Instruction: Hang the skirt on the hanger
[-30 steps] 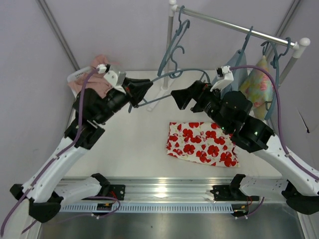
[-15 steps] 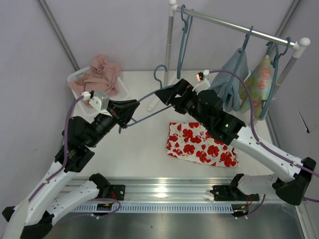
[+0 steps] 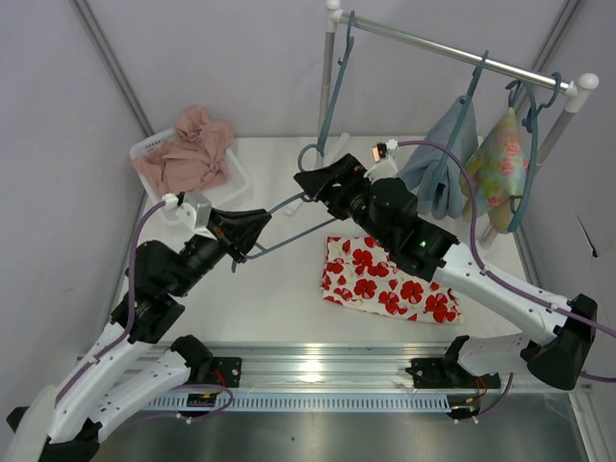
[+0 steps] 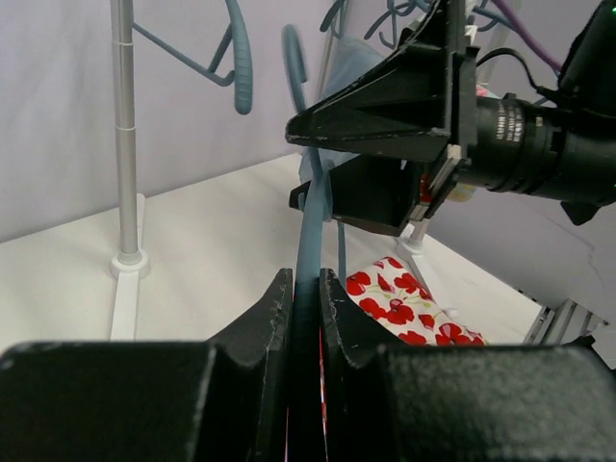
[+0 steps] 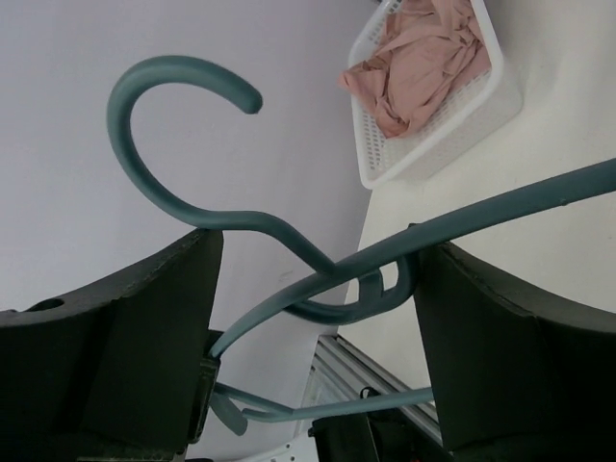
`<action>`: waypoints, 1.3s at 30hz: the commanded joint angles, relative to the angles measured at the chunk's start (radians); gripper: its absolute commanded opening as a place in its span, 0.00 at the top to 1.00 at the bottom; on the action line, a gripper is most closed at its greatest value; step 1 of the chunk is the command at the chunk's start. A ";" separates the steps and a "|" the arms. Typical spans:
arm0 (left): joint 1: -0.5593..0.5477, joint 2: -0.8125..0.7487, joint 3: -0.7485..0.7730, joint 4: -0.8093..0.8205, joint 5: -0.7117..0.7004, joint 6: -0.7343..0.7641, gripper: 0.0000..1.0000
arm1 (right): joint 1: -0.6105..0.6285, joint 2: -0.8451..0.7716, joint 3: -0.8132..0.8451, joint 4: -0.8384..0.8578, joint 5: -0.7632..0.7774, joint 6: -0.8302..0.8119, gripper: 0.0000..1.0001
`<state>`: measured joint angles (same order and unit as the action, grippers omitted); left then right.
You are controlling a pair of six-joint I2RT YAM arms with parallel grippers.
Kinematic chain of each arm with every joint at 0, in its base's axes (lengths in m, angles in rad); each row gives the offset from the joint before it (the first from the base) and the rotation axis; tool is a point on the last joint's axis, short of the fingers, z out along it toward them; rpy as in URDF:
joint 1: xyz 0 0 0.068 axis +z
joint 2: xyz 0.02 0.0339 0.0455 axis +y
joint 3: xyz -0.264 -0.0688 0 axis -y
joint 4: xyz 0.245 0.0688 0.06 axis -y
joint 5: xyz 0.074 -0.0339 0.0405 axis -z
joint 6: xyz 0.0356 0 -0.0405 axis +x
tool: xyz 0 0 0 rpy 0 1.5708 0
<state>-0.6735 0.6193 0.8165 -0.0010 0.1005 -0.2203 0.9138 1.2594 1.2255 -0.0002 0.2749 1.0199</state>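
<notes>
The likeliest trouble, as I judged it, was the hanger (image 3: 289, 237) twisting or sliding out of its one firm hold. The left gripper (image 4: 306, 289) had its fingers pinched tight on one slim end of the teal bar, while the rest of the frame reached out in the air toward the far edge of the tabletop, so any knock could lever it round in the pads. The right gripper (image 5: 313, 318) could cause that knock. Its jaws stood wide apart with the hanger's neck and hook passing between them, nothing clamped, and a careless closing or sweep might push the frame instead of catching it. The hook also hung close to the foot of the clothes rack (image 3: 462, 53) near the middle of the far edge, where it could snag. A second risk was the skirt (image 3: 390, 279) itself. It lay flat and spread on the table toward the near right corner, with the right forearm crossing above its far edge, so a low pass might drag or bunch it. Neither gripper touched it: it sat below and nearward of the right gripper, and well apart to the right of the left one. The hanger was held above the table's middle, just off the skirt's far left corner.
</notes>
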 commanded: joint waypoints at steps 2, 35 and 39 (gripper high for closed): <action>-0.012 -0.039 -0.020 0.045 0.050 -0.027 0.87 | 0.014 0.024 0.052 0.046 0.063 -0.012 0.25; -0.012 0.258 0.372 -0.554 0.235 0.045 0.35 | 0.086 -0.034 -0.064 0.220 -0.155 -0.373 1.00; -0.012 0.267 0.375 -0.539 0.220 0.036 0.49 | 0.080 -0.029 -0.060 0.230 -0.206 -0.365 1.00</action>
<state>-0.6815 0.8959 1.1828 -0.5579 0.3397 -0.1764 0.9989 1.2549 1.1553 0.1596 0.1135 0.6682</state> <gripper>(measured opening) 0.550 0.495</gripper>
